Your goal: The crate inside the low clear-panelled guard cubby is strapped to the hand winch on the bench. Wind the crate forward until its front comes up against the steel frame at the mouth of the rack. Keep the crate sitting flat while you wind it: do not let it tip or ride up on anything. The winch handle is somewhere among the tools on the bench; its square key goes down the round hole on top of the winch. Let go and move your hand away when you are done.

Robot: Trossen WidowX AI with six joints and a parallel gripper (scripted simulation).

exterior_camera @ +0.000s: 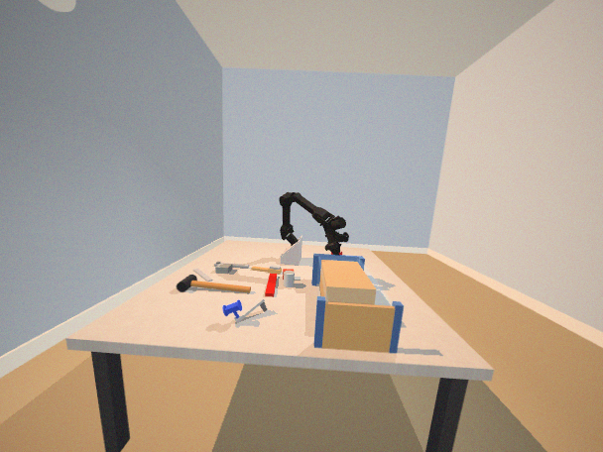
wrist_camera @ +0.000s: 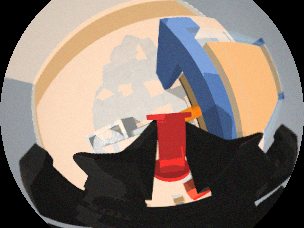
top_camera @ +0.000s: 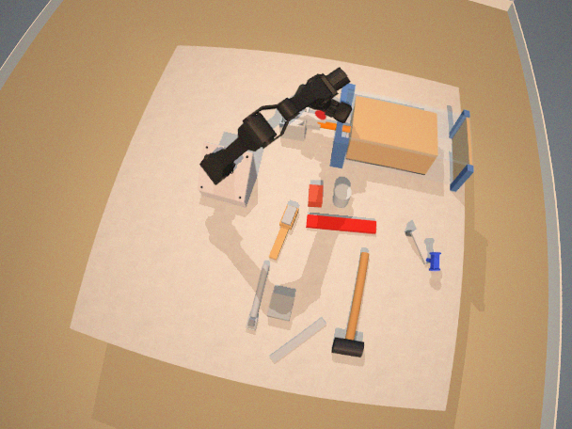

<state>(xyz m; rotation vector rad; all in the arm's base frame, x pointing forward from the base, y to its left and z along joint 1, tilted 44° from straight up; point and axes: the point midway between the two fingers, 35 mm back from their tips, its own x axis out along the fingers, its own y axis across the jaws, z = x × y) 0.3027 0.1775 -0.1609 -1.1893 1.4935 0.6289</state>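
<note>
The tan crate [top_camera: 395, 127] [exterior_camera: 347, 275] [wrist_camera: 247, 75] sits flat inside the clear-panelled cubby, its front close behind the blue frame [top_camera: 337, 152] [wrist_camera: 175, 37] at the rack mouth; whether they touch cannot be told. The orange strap [top_camera: 331, 126] [wrist_camera: 194, 113] runs out under the frame toward the grey winch [top_camera: 293, 131], partly hidden by the arm. My gripper [top_camera: 321, 113] [wrist_camera: 166, 122] is shut on the winch handle's red knob [wrist_camera: 171, 142], beside the winch and just outside the frame. The handle's pale crank arm extends from the knob toward the winch in the wrist view. Its key is hidden.
Near the frame are a red block [top_camera: 315, 195], a grey cylinder [top_camera: 342, 194] and a red bar [top_camera: 341, 224]. Farther off lie a brush [top_camera: 280, 240], a wrench [top_camera: 260, 292], a grey box [top_camera: 282, 303], a mallet [top_camera: 358, 292] and a blue-knobbed crank [top_camera: 435, 261] [exterior_camera: 232, 308].
</note>
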